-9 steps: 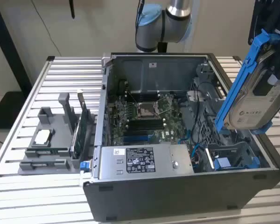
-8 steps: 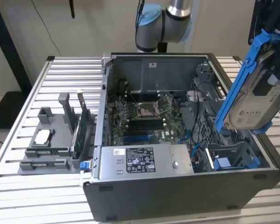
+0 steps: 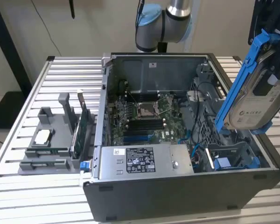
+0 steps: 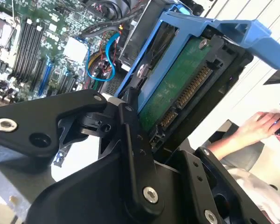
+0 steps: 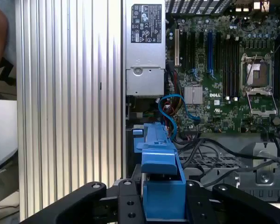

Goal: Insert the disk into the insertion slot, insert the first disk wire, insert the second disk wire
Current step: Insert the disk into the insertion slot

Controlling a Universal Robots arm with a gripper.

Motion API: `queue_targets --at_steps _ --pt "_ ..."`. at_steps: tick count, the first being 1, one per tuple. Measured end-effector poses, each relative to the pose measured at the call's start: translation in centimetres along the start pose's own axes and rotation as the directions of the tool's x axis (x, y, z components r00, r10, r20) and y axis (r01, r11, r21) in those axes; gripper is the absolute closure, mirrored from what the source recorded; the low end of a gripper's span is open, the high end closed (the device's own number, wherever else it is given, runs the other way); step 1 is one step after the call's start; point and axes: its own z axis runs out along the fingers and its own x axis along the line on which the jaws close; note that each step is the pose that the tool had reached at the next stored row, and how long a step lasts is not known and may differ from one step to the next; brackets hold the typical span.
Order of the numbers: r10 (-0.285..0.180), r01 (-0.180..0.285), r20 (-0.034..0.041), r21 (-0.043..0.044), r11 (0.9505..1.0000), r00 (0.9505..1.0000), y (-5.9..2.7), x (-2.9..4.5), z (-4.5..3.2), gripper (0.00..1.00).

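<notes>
My gripper point(image 3: 272, 44) is shut on the disk point(image 3: 253, 100), a silver-grey drive with a white label in a bright blue carrier. It hangs tilted, nearly on edge, above the open computer case point(image 3: 168, 196) at the exterior view's right. Below it sits the drive bay with blue parts point(image 3: 226, 163), where the insertion slot lies. In the second wrist view the black fingers point(image 4: 130, 135) clamp the disk point(image 4: 177, 88), whose green circuit board and connector face the camera. In the first wrist view the blue carrier point(image 5: 161, 158) stands between the gripper point(image 5: 161, 199) halves. A blue wire point(image 5: 170, 109) loops inside the case.
The grey labelled power-supply box point(image 3: 144, 161) lies along the case's near side, with the motherboard point(image 3: 144, 112) behind it. A grey fixture with parts point(image 3: 51, 140) stands on the slatted table point(image 3: 18, 186) at the exterior view's left. A person's hand point(image 4: 256, 128) is close by.
</notes>
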Motion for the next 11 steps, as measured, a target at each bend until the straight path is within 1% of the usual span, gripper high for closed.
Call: queue_targets --at_steps 5,11 --pt "0.000 0.000 0.0003 0.0000 1.0000 1.0000 -0.01 0.00 0.17 0.67" --pt "0.000 0.000 0.0040 -0.0001 1.0000 1.0000 -0.08 -0.01 1.04 0.67"
